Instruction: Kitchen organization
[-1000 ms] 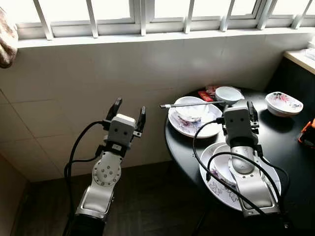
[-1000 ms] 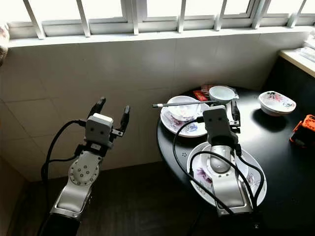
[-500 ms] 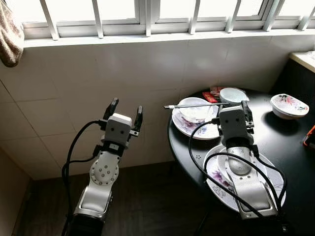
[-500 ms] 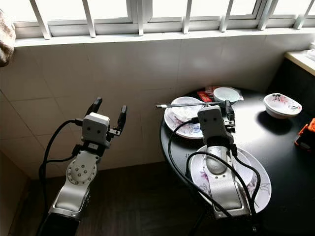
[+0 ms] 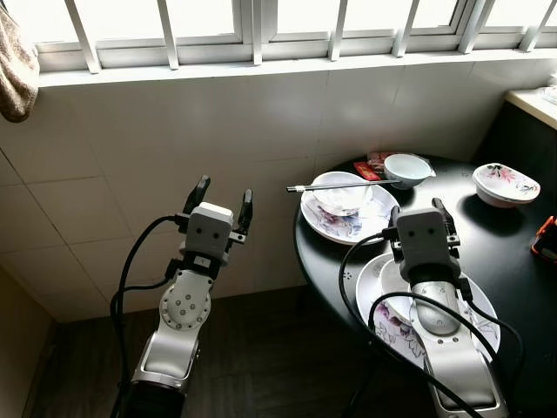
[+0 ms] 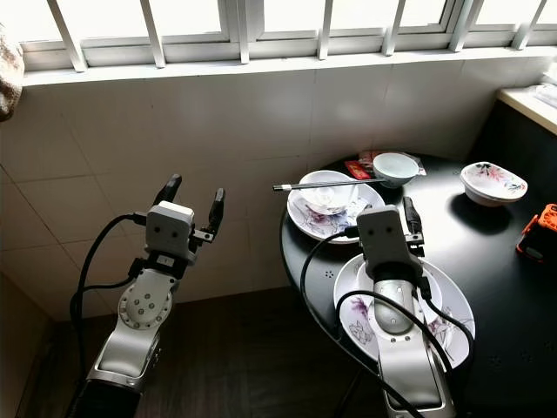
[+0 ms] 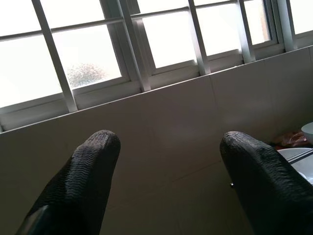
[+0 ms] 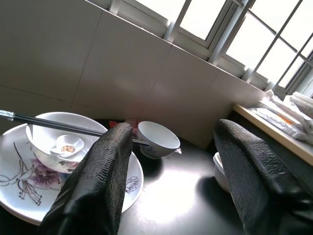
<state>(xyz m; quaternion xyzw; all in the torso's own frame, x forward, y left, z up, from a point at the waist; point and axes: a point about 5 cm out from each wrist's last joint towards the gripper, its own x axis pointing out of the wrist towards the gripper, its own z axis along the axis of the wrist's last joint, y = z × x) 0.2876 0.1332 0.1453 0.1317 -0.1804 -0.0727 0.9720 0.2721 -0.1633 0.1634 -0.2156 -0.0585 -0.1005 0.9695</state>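
While jaws gape, right gripper (image 5: 418,215) hovers over plates (image 5: 393,324).

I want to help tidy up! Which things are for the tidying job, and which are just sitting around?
For the job: plates, bowls, chopsticks, a spoon.

Just around: orange thing, red packet, cloth, window.

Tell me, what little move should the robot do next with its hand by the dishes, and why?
Probably reach the right hand forward toward the chopsticks lying across the bowl on the flowered plate. That hand is open and empty over the nearer plate and points that way. The left hand hangs open off the table, by the wall.
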